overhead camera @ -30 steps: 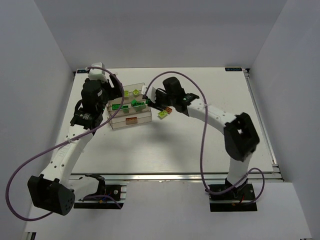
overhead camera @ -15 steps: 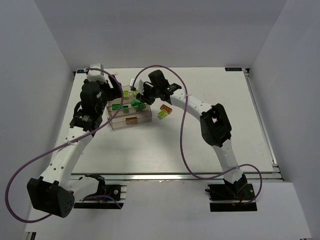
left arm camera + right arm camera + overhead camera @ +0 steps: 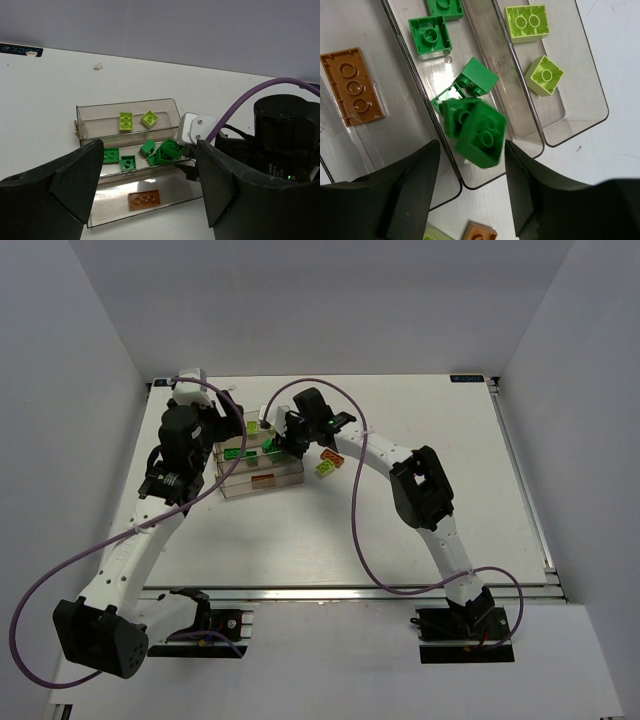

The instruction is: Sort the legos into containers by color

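The clear containers (image 3: 238, 486) sit left of centre on the table. In the right wrist view the far bin (image 3: 570, 100) holds two lime bricks (image 3: 527, 21), the middle bin holds several dark green bricks (image 3: 430, 36), and the near bin holds an orange plate (image 3: 351, 86). My right gripper (image 3: 471, 146) is open above the end of the middle bin. A blurred dark green brick (image 3: 481, 134) lies loose between its fingers. My left gripper (image 3: 150, 185) is open and empty high by the bins' far left corner.
A loose lime brick (image 3: 324, 469) and a loose orange brick (image 3: 334, 459) lie on the table just right of the bins, also at the bottom of the right wrist view (image 3: 480, 233). The right arm's purple cable (image 3: 355, 520) arcs over the table.
My right gripper moved down over the middle bin, carrying a dark green brick, and opened; the brick now sits loose between the fingers. The left arm barely moved.
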You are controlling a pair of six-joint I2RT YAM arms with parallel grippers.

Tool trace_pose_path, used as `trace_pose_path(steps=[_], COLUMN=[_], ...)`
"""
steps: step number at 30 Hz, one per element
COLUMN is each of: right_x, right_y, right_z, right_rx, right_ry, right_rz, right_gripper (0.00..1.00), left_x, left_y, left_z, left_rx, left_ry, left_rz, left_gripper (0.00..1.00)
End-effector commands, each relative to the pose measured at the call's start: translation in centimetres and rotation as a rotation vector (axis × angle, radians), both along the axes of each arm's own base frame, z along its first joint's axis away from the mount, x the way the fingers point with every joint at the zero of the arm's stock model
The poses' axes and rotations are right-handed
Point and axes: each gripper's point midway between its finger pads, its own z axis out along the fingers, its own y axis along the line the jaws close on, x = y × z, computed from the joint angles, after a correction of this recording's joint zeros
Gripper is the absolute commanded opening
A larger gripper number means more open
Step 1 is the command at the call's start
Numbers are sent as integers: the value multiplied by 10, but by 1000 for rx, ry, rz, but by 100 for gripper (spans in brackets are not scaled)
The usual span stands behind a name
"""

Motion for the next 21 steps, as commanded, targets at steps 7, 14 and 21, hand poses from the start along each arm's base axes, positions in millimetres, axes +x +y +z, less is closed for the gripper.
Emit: trace_pose_path(steps=[7,14,21], right_x=[5,-21,-49], right_y=[9,-7,-71], right_z=[50,81,105], right_rx=[81,113,195], right_ry=[-65,-15,85], right_rz=[11,22,-54], right_gripper=[67,75,89], left_x=[-3,3,8], left_y=[-3,-21,-52], left_z=[8,-6,-26], left_rx=[-10,-14,-62], left_ry=[-31,9,68], left_rz=[-27,-115,-261], left_gripper=[84,90,94])
